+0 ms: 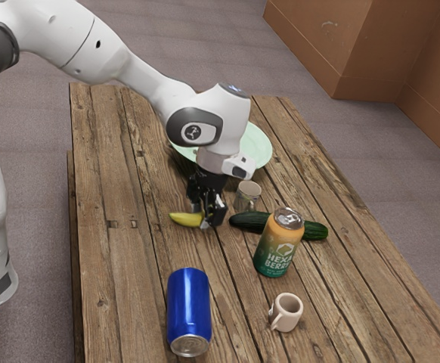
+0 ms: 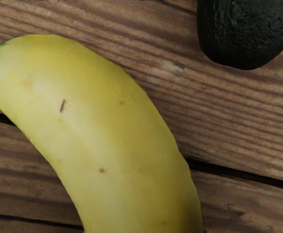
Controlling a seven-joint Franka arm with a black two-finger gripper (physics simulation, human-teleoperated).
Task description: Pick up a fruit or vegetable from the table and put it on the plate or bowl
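One banana [image 1: 184, 218] lies flat on our weathered plank table [image 1: 114, 189], near the cucumber [image 1: 250, 220]. Our gripper [image 1: 209, 215] is down around the banana's middle; we cannot tell whether it is grasping or released. The pale green plate [image 1: 261, 144] sits behind the arm. Grey carpet [image 1: 205, 30] surrounds the table, and brown boxes [image 1: 371, 45] stand at the exterior view's upper right.
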